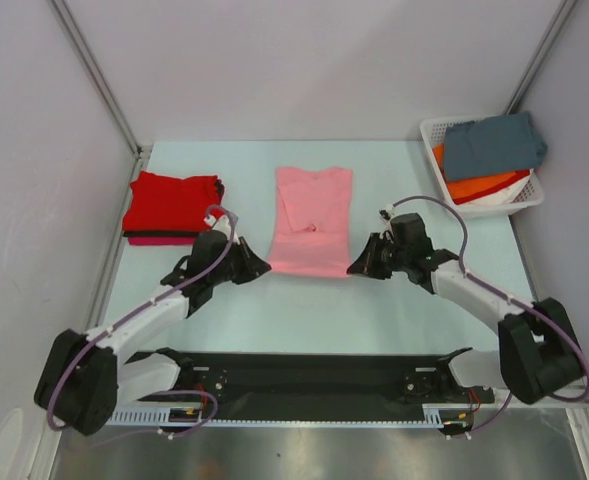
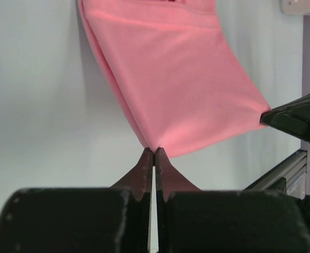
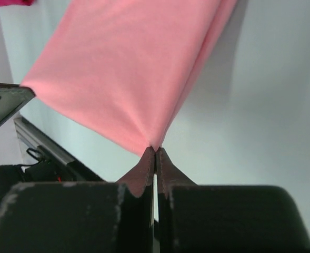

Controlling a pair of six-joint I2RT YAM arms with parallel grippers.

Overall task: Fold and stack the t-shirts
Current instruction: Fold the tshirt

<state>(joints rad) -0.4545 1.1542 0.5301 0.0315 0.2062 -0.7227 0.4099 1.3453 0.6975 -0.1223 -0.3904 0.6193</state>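
Note:
A light pink t-shirt point(image 1: 311, 219) lies folded lengthwise in the middle of the table. My left gripper point(image 1: 264, 267) is shut on its near left corner point(image 2: 153, 148). My right gripper point(image 1: 354, 268) is shut on its near right corner point(image 3: 155, 145). Both corners are lifted a little, with the near edge stretched between them. A folded red t-shirt point(image 1: 172, 203) sits on a magenta one point(image 1: 162, 240) at the left. A slate grey-blue t-shirt point(image 1: 494, 144) and an orange one point(image 1: 484, 186) lie in the basket.
The white slotted basket point(image 1: 532, 199) stands at the back right corner. The red stack is close to my left arm. A black rail point(image 1: 314, 372) runs along the near edge between the arm bases. Grey walls enclose the table.

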